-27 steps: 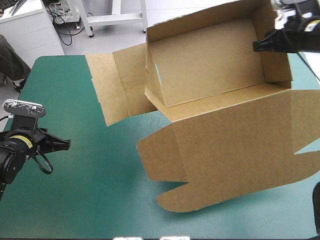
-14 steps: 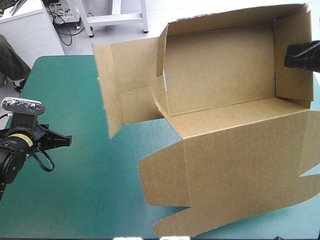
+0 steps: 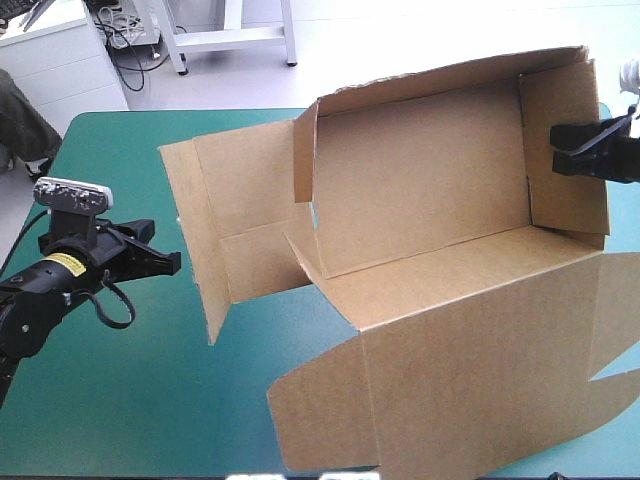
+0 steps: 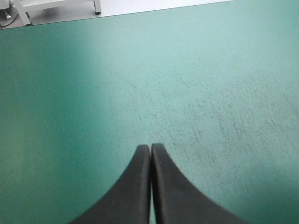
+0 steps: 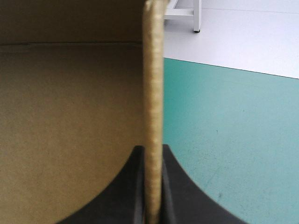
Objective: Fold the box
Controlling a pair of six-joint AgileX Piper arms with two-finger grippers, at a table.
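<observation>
The brown box [image 3: 420, 180] is lifted and tilted over the table's right half, its open tray facing me, with three walls up. Its lid panel [image 3: 480, 370] hangs toward the near edge, and a loose side flap [image 3: 235, 220] sticks out to the left. My right gripper [image 3: 565, 147] is shut on the box's right end wall; in the right wrist view the wall's edge [image 5: 153, 107] stands between the black fingers [image 5: 174, 182]. My left gripper [image 3: 170, 264] hovers well above the table's left, shut and holding nothing [image 4: 150, 151], just short of the loose flap.
The teal-green cover [image 3: 130, 390] lies bare on the near left below my left arm. The cover's far edge [image 4: 117, 14] shows ahead of the left gripper.
The box has swung and tilted while held, its left flap shifting toward the left arm. My left gripper has moved right and slightly farther, closer to that flap.
</observation>
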